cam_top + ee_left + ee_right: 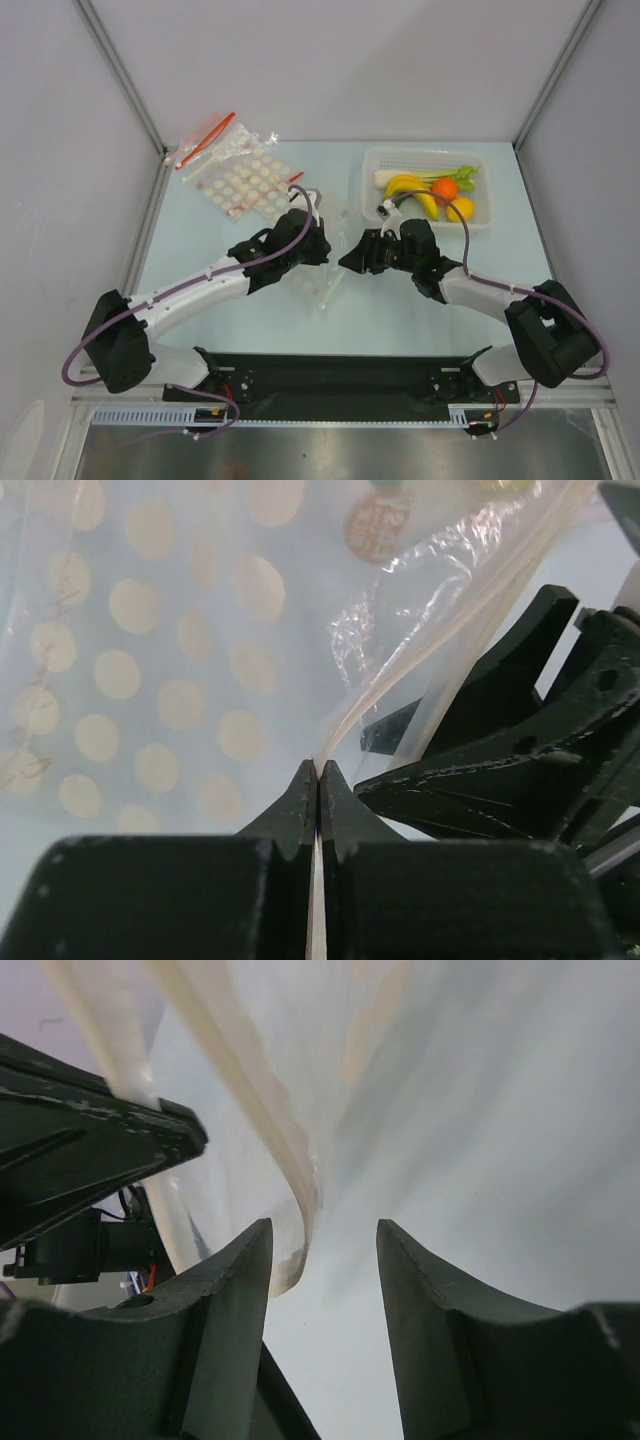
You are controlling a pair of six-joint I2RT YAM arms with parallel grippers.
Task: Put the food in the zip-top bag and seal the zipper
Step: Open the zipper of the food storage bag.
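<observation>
Left fingers [300,805] pressed together, pinching the zipper [430,640] so the zip-top bag [390,605] mouth is held up. Right fingers [235,1290] spread, that strip hanging just inside one finger, ungripped, probably regrasping. Beyond them the food [425,192] sits in the basket [372,170], not yet bagged.

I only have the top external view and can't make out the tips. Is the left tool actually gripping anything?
Observer: Yes. The left wrist view shows the left tool shut on the zipper, the pale strip pinched between its tips.
Operator: And the other side?
Observer: The right tool has its jaws apart in the right wrist view and grips nothing.
Operator: Where is the strip there?
Observer: It curls down into the gap between those jaws, unpinched.
</observation>
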